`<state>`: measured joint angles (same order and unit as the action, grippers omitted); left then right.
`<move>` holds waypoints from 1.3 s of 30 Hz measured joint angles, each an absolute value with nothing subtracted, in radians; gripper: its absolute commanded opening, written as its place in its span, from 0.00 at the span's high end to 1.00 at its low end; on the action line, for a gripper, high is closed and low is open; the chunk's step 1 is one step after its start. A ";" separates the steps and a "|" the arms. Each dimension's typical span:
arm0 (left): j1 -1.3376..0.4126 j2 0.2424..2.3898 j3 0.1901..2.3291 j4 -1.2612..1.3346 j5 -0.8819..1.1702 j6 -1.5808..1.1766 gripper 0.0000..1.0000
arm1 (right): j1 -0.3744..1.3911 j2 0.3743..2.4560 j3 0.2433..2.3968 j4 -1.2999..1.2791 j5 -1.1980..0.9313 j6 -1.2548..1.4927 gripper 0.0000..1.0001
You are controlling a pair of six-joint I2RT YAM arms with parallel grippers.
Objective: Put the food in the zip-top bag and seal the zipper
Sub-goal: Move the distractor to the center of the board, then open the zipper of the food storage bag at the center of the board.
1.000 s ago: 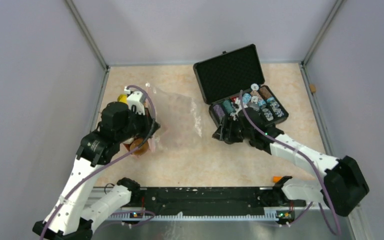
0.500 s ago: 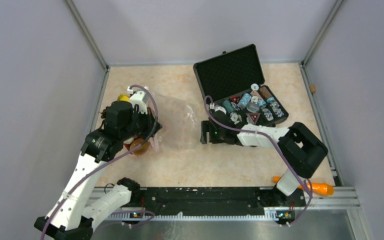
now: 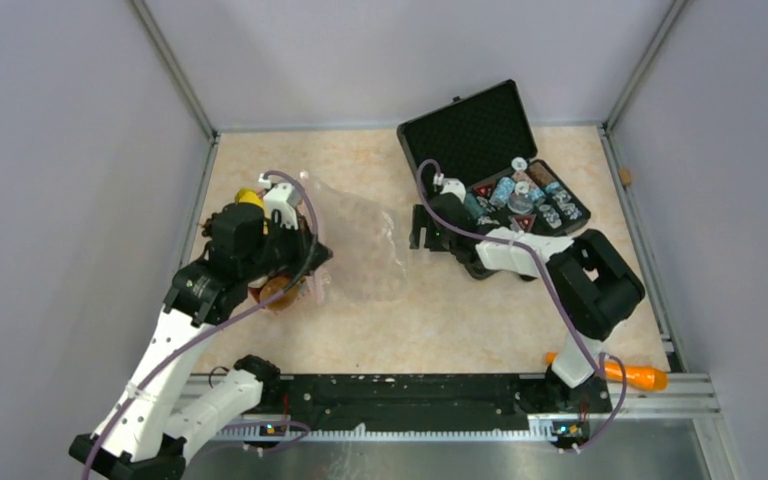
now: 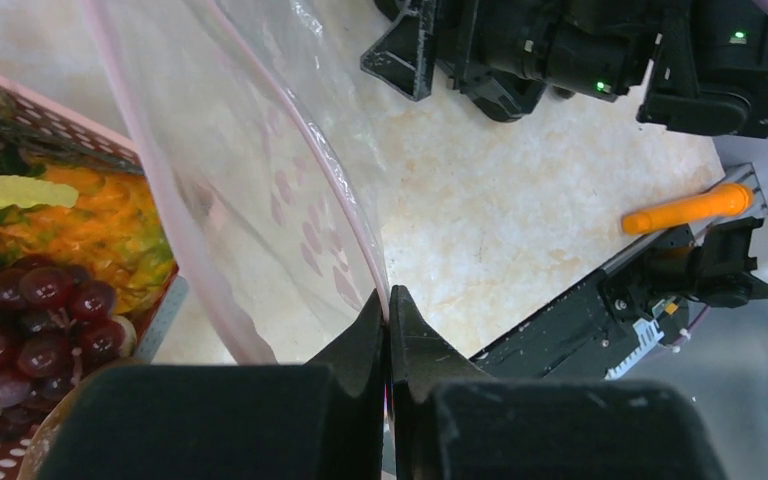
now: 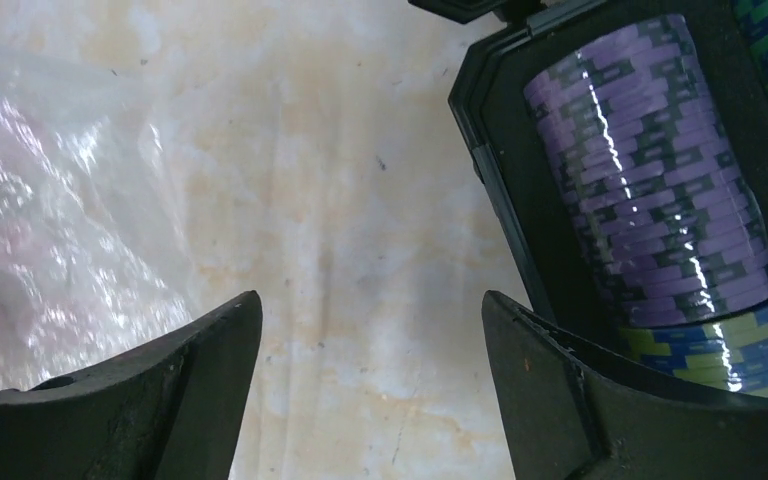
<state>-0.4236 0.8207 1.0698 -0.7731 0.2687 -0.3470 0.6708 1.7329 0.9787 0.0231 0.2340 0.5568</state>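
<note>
The clear zip-top bag (image 3: 360,245) lies crinkled on the table between the arms. My left gripper (image 3: 307,268) is shut on its pink zipper strip (image 4: 374,275), holding that edge up; the bag's spotted film (image 4: 260,150) crosses part of the left wrist view. The food sits in a pink lattice basket (image 4: 60,135): dark grapes (image 4: 20,310), an orange piece (image 4: 100,220), a yellow-green piece (image 4: 0,188). A yellow piece (image 3: 248,198) and a brown ball (image 3: 278,293) show beside my left arm. My right gripper (image 3: 422,232) is open and empty (image 5: 372,320), over bare table just right of the bag (image 5: 50,220).
An open black case (image 3: 490,160) with poker chips stands at the back right; its purple chips (image 5: 650,200) are close beside my right fingers. An orange carrot-like toy (image 3: 625,375) lies near the front rail at the right. Walls enclose the table.
My right arm has moved back and down and its gripper now sits near the bag's right side. The black case has shifted back and right. My left gripper keeps its hold on the bag edge.
</note>
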 measured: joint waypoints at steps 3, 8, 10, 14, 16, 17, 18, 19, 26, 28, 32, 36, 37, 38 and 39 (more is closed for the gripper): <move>-0.424 0.821 1.056 -0.754 0.302 -0.347 1.00 | 0.656 1.752 0.997 0.023 0.236 0.538 0.18; -0.424 0.833 1.032 -0.732 0.365 -0.352 1.00 | 0.623 1.798 1.023 0.045 0.225 0.530 0.18; -0.424 0.836 1.023 -0.720 0.386 -0.354 1.00 | 0.593 1.805 1.024 0.060 0.197 0.525 0.18; -0.424 0.836 1.002 -0.684 0.435 -0.360 1.00 | 0.519 1.805 1.033 0.058 0.141 0.506 0.18; -0.424 0.836 0.986 -0.657 0.463 -0.363 1.00 | 0.485 1.805 1.044 0.034 0.121 0.490 0.21; -0.424 0.836 0.976 -0.641 0.478 -0.364 1.00 | 0.470 1.803 1.052 0.015 0.106 0.481 0.21; -0.425 0.837 0.964 -0.627 0.491 -0.364 1.00 | 0.455 1.797 1.055 -0.004 0.088 0.474 0.22; -0.426 0.839 0.953 -0.616 0.501 -0.364 1.00 | 0.443 1.784 1.055 -0.026 0.069 0.472 0.22; -0.440 0.876 0.865 -0.510 0.527 -0.364 1.00 | 0.411 1.399 0.981 -0.132 -0.030 0.533 0.25; -0.453 0.883 0.840 -0.472 0.530 -0.364 1.00 | 0.424 1.273 0.981 -0.126 -0.061 0.566 0.28; -0.500 0.915 0.826 -0.408 0.518 -0.359 1.00 | 0.511 1.158 0.984 -0.123 -0.075 0.627 0.28; -0.574 0.970 0.826 -0.372 0.466 -0.336 1.00 | 0.659 1.181 0.984 -0.159 -0.035 0.679 0.25; -0.594 0.989 0.828 -0.374 0.428 -0.321 1.00 | 0.692 1.193 0.984 -0.171 -0.013 0.686 0.25; -0.630 0.997 0.828 -0.374 0.414 -0.312 1.00 | 0.727 1.207 0.986 -0.186 0.014 0.694 0.25; -0.654 1.007 0.828 -0.376 0.392 -0.302 1.00 | 0.760 1.221 0.988 -0.194 0.038 0.703 0.26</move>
<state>-0.6537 1.0073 0.8284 -0.3756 0.3916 -0.3019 0.7605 1.2213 0.9882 -0.1940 0.0383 0.7029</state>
